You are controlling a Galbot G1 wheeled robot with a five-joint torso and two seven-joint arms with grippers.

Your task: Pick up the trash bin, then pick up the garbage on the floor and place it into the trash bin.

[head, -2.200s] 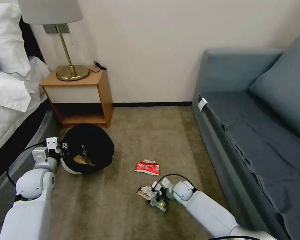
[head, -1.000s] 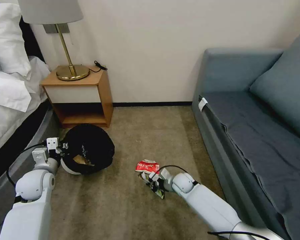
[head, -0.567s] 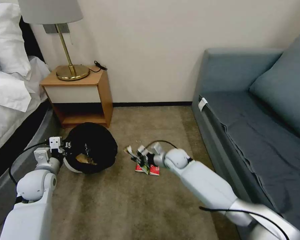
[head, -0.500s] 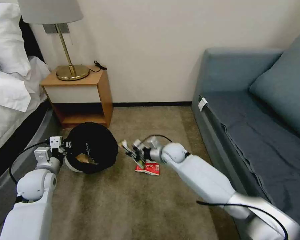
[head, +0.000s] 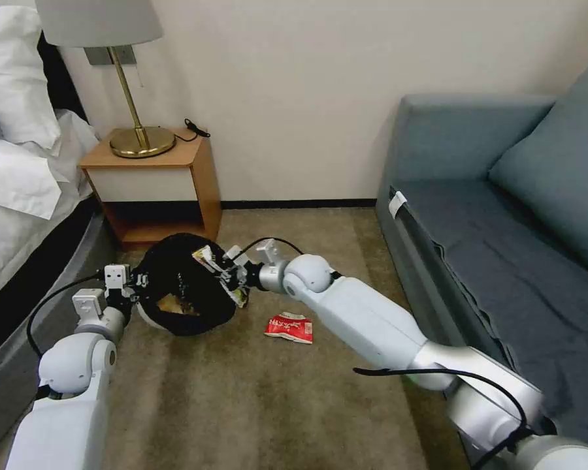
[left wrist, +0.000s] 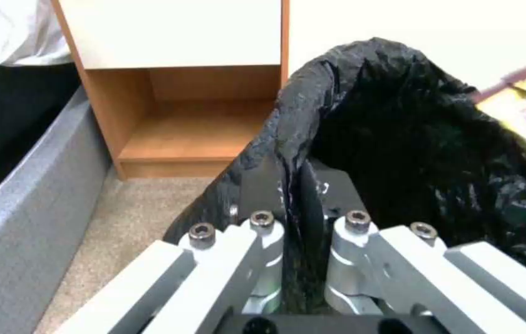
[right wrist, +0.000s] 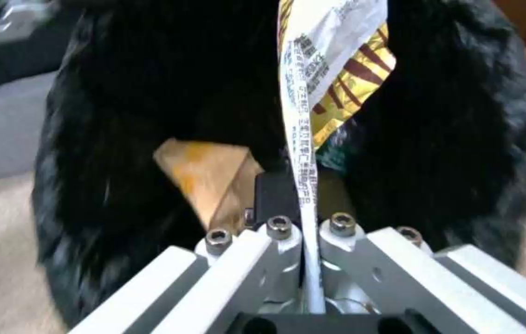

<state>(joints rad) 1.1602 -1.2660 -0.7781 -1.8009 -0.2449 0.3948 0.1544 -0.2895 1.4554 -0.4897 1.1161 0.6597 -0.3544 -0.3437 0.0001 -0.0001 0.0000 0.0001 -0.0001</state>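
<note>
The trash bin (head: 176, 287), white with a black bag lining, hangs tilted in front of the nightstand. My left gripper (head: 135, 282) is shut on its rim (left wrist: 288, 139). My right gripper (head: 234, 275) is shut on the yellow-dark wrapper (head: 217, 266) and holds it over the right side of the bin's mouth. In the right wrist view the wrapper (right wrist: 331, 65) stands up from between the pads (right wrist: 303, 185) against the black bag (right wrist: 114, 93). A tan paper wad (right wrist: 210, 174) lies inside the bin. The red-white snack packet (head: 289, 328) lies on the carpet to the right of the bin.
A wooden nightstand (head: 157, 189) with a brass lamp (head: 140, 140) stands just behind the bin. The bed (head: 19, 196) runs along the left and a blue-grey sofa (head: 496, 248) along the right. Open carpet (head: 242, 405) lies between them.
My right gripper lifted the yellow-dark wrapper off the carpet near me and carried it left and away to the bin's mouth. The left gripper shifted the bin slightly right.
</note>
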